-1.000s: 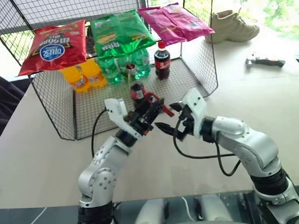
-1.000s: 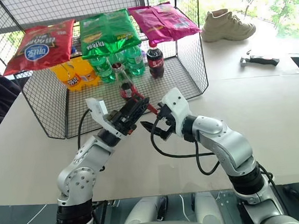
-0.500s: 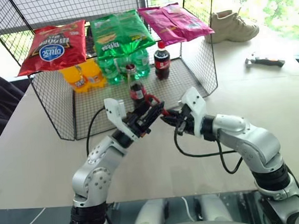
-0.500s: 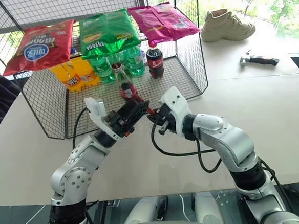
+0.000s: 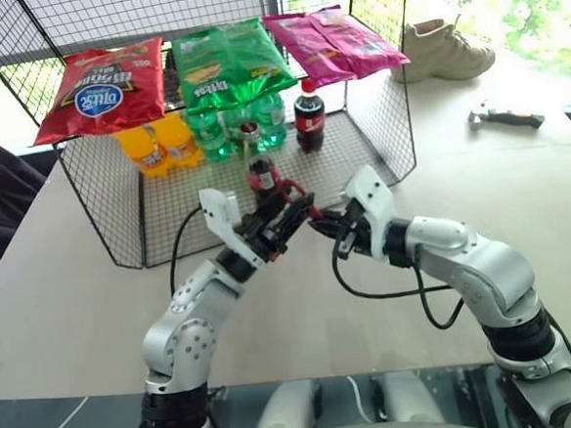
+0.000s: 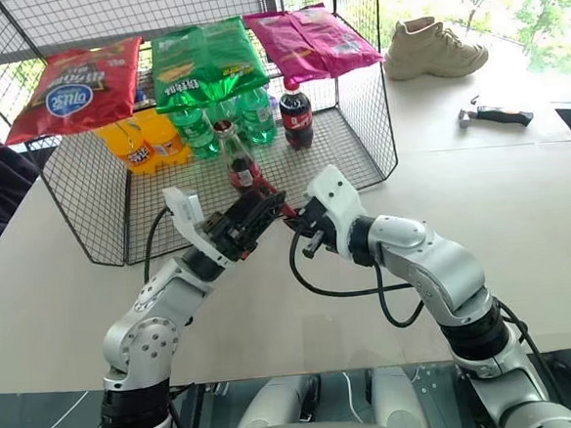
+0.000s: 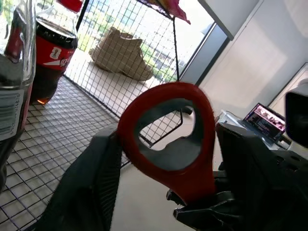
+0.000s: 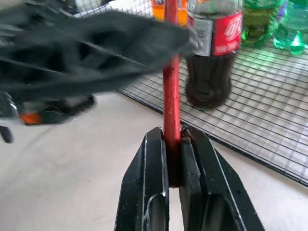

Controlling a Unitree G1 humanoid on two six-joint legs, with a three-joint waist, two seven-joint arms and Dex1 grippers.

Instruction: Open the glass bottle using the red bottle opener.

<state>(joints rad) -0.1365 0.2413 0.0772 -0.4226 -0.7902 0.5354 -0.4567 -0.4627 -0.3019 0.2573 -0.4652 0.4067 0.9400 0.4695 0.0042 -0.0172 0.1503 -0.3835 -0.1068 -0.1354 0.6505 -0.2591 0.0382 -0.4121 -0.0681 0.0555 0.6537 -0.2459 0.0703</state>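
Looking along your right gripper (image 8: 173,180), you see its two black fingers (image 8: 149,192) pinched tight on the thin handle end of the red bottle opener (image 8: 171,103), which runs straight out from between the pads toward the wire floor of the rack. The right claw is the one holding the tool.

Your left gripper (image 5: 288,221) sits just beside the right one, tip to tip with it above the pale table (image 5: 65,288). Its fingers stand spread on either side of the opener's oval ring head (image 7: 166,132); one dark finger (image 7: 91,187) lies close against the ring's edge, the other stands a little off on the far side. Whether either pad actually presses on the ring you cannot tell from these views, so treat the left claw as wide and loosely flanking the head, not clamping it.

The glass bottle (image 5: 261,167) stands upright on the mesh floor of the wire rack (image 5: 118,201), just beyond the two grippers and slightly to the left claw's side. From the right wrist it shows directly past the opener's shaft, dark liquid and red label (image 8: 226,33) facing you. Its cap is apart from the opener.

Further back behind the glass bottle stand a plastic cola bottle (image 5: 309,115), green bottles (image 5: 211,131) and orange bottles (image 5: 158,144). Three snack bags (image 5: 226,61) hang along the top of the rack.
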